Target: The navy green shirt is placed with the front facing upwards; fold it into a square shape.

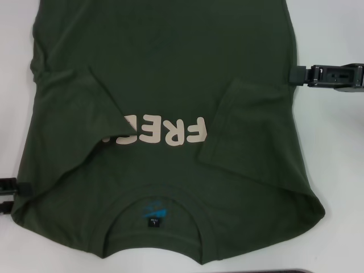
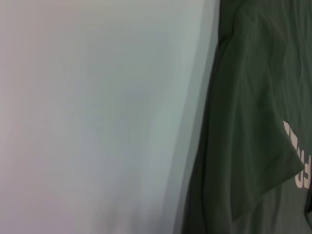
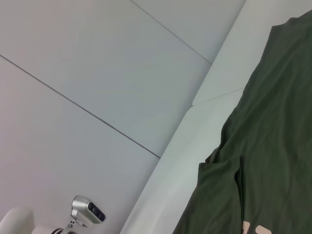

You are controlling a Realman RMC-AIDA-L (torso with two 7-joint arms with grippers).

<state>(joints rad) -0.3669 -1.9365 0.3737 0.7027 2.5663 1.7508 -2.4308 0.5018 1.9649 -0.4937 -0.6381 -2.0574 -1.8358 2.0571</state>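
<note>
Lying face up on the white surface (image 1: 341, 170), the navy green shirt (image 1: 165, 68) fills most of the head view, its collar (image 1: 153, 219) toward 6 o'clock and its hem running out of frame at 12 o'clock. Both short sleeves are already folded inward over the chest: the left sleeve (image 1: 85, 114) covers the end of the cream "FREE!" lettering (image 1: 170, 132), and the right sleeve (image 1: 250, 122) lies just beside the letter F.

The right gripper (image 1: 296, 74) sits at 3 o'clock, hovering well above the shirt's side edge about midway up the body. The left gripper (image 1: 14, 190) sits at 8 o'clock, against the shoulder edge near the collar end. The left fingers are parted; whether the right set is parted, or either set has cloth between them, I cannot tell (neither wrist view shows its own fingers, only shirt and bare surface).

The shirt's long axis runs 12 to 6, and each gripper stands at its own side seam, so the garment lies straight inward from both. My judgement is that the side folds come next, each edge carried toward the centre line; the right arm is placed nearer the middle of its edge, the left lower down by the shoulder, so the pull may come uneven.
</note>
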